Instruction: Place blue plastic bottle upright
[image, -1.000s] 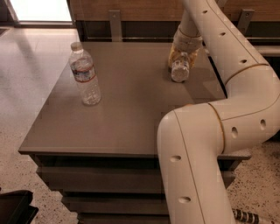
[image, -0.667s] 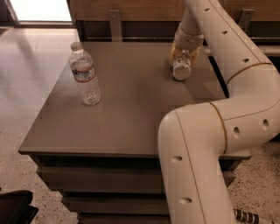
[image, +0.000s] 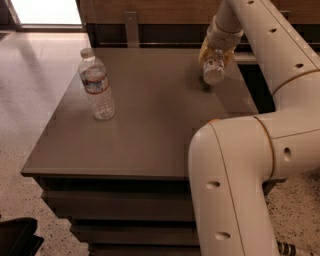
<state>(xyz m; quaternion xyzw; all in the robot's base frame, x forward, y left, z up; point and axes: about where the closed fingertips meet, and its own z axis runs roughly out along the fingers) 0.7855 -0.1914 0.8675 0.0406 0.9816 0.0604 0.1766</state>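
**Gripper holds blue bottle over far right of table**

The gripper (image: 215, 62) hangs at about 1 o'clock on the table (image: 150, 135), near the far right corner. It points down from the end of the cream arm (image: 270, 55). Its jaws are clamped on the blue bottle (image: 214, 71), with a yellowish pad on either side of the bottle's upper part.

The blue bottle sticks out below the gripper, its round base toward the camera. It lies close to level. Its cap is hidden in the gripper. A small dark shadow (image: 204, 84) lies on the table just at 7 o'clock from the bottle's base. Whether that end touches the surface or sits just above it cannot be told.

The other bottle (image: 97, 87) stands upright at about 10 o'clock on the table, well apart from the gripper. It is clear, with a pale cap and a blue-and-red band round its upper half.

The arm's big elbow fills the view at 5 o'clock and covers the table's near right corner. Pale floor (image: 35, 85) shows at 9 o'clock, beside the table.
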